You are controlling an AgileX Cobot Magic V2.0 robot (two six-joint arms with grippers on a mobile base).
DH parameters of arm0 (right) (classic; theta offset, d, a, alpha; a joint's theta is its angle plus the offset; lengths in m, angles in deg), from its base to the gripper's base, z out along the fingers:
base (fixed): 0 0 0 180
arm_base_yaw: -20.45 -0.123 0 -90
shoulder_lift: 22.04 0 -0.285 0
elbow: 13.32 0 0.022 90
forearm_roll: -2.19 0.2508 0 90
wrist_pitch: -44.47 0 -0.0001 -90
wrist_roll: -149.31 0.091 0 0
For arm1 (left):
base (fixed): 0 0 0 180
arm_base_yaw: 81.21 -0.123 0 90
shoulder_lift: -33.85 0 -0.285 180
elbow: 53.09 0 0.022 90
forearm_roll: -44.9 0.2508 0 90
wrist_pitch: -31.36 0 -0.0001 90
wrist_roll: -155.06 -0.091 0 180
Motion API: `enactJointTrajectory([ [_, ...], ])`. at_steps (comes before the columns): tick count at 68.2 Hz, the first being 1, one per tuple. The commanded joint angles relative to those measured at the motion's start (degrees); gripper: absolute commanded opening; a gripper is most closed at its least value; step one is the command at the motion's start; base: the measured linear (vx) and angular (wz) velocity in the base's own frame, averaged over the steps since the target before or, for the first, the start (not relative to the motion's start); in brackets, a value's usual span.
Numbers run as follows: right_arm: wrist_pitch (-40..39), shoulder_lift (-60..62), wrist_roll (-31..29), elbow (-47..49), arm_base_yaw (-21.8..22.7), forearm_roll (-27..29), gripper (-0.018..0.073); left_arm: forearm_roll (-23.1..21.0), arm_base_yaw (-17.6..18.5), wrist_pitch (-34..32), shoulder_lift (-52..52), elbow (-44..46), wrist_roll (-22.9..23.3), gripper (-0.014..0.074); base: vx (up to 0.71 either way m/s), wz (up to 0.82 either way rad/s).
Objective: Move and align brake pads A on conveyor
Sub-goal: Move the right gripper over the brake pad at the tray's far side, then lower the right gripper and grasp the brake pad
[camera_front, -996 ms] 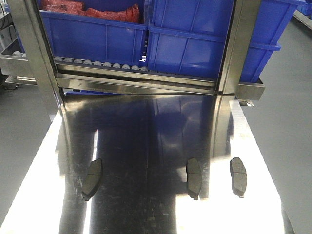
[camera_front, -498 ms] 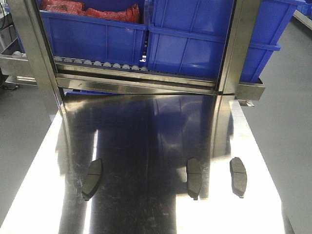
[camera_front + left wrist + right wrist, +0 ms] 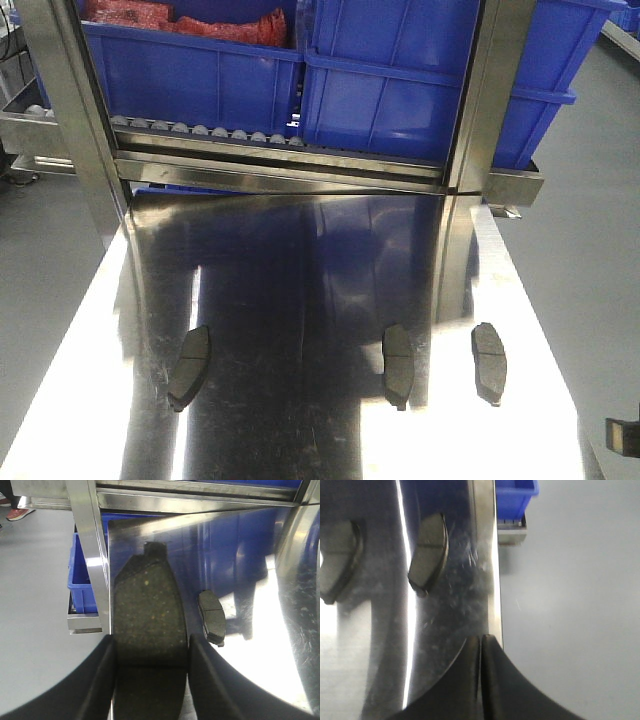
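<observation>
Far left is bare grey floor [image 3: 40, 260], and the left wrist view catches somebody's red shoe [image 3: 17, 513] in its top corner. A steel upright [image 3: 70, 110] rises at the back left corner of the shiny steel table [image 3: 300, 270]. The table top mirrors the blue bins [image 3: 400, 90] standing on the roller rack [image 3: 200, 132] behind it. The left-hand bin holds something red [image 3: 190, 22]. A lower blue bin [image 3: 82, 580] sits down to the left of that upright.

The left claw [image 3: 151, 642] hangs at the table's left edge. Its dark fingers [image 3: 102, 680] are pressed against the long sides of the held pad [image 3: 147, 595], rough face up. Past the right finger a loose pad [image 3: 211, 617] lies flat on the steel; which one it is I cannot say.

Three brake pads lie lengthwise on the near half of the table. The left pad [image 3: 190, 367] lies well apart from the other two. The middle pad [image 3: 398, 365] and the right pad [image 3: 489, 362] are nearer each other, and the right pad is close to the table's right edge.

The right claw [image 3: 481, 645] hovers over that right edge, its fingers closed together with nothing between them. Beyond it is only more floor.
</observation>
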Motion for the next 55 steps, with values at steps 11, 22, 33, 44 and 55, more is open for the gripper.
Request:
enactJointTrajectory([
  [11,-1.3,-3.5,1.1,2.2,0.3,1.8,-0.0002,-0.5,0.2,-5.0,0.4,1.6,0.6,-0.0006,0.00,0.00],
  [22,1.2,-5.8,-1.3,4.5,0.3,2.1,0.0078,-0.5,0.2,-5.0,0.4,1.6,0.6,-0.0006,0.00,0.00],
  [33,1.8,-8.2,-5.2,7.8,0.3,5.4,0.0262,-0.5,0.2,-5.0,0.4,1.6,0.6,-0.0006,0.00,0.00],
  [44,1.8,-12.4,-5.1,11.8,0.3,8.1,0.0415,-0.5,0.2,-5.0,0.4,1.6,0.6,-0.0006,0.00,0.00],
  [55,2.2,-19.6,-5.0,16.4,0.3,9.5,0.0421,-0.5,0.2,-5.0,0.4,1.6,0.6,-0.0006,0.00,0.00],
])
